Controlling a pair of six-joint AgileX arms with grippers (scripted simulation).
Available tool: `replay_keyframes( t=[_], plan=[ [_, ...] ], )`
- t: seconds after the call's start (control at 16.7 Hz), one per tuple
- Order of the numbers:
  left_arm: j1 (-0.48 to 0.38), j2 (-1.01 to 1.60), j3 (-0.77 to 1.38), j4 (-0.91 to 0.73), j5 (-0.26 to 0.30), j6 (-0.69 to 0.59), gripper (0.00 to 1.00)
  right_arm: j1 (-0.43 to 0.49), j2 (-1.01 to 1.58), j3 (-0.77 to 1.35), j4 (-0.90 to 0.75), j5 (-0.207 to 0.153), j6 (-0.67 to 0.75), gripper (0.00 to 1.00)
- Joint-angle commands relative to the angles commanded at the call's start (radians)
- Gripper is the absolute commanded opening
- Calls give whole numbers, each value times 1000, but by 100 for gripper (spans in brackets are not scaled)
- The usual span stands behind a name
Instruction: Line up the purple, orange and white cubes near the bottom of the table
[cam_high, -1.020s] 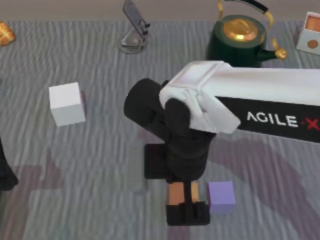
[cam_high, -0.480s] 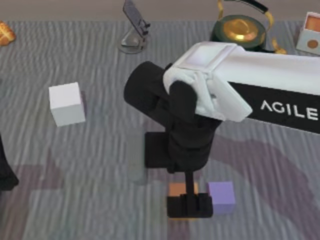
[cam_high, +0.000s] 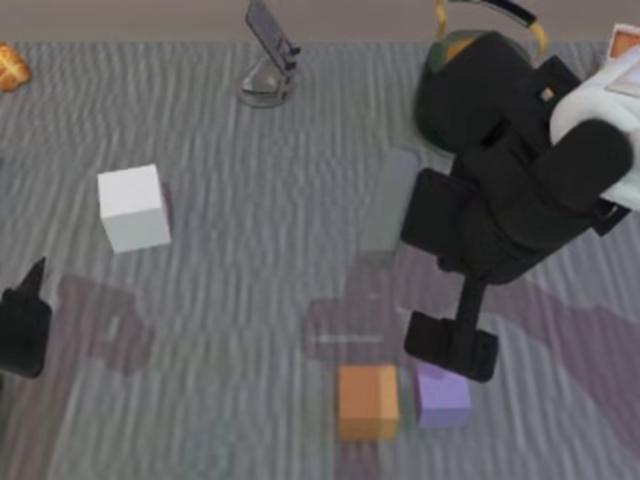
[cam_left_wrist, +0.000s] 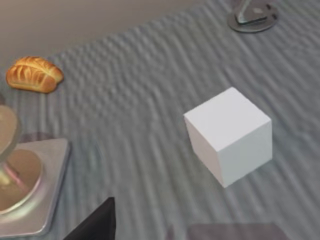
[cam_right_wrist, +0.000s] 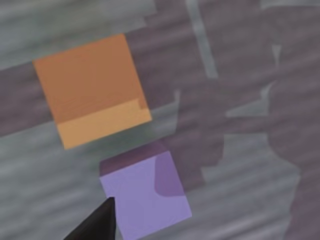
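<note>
The tan-orange cube (cam_high: 367, 402) and the smaller purple cube (cam_high: 442, 395) rest side by side near the table's (cam_high: 240, 300) bottom edge, a narrow gap between them. Both also show in the right wrist view, the orange cube (cam_right_wrist: 90, 87) and the purple cube (cam_right_wrist: 145, 197). My right gripper (cam_high: 452, 345) hangs open just above and behind the purple cube, holding nothing; one dark fingertip (cam_right_wrist: 100, 220) shows. The white cube (cam_high: 133, 207) stands alone at mid-left and shows as the white cube (cam_left_wrist: 230, 135) in the left wrist view. My left gripper (cam_high: 25, 320) sits open at the left edge, below the white cube.
Along the far edge stand a phone stand (cam_high: 268, 60), a dark green kettle (cam_high: 470, 50) partly behind my right arm, a bread roll (cam_high: 12, 68) and a white box with an orange face (cam_high: 625, 45). A metal plate (cam_left_wrist: 30, 195) lies near my left gripper.
My right gripper let go of the orange cube beside the purple one, rose and drew back toward the upper right. My left gripper has edged further into view.
</note>
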Motion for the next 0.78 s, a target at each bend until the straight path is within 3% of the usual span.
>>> replay_keyframes(
  t=[0.42,0.78],
  plan=[
    [-79,797,598,-488,56,396,100,-266,-564,-460,317,-16,196,100],
    [-115,1410,1086,-801,16,672,100,-487,-1075,-867,585,-11,370,100]
  ],
)
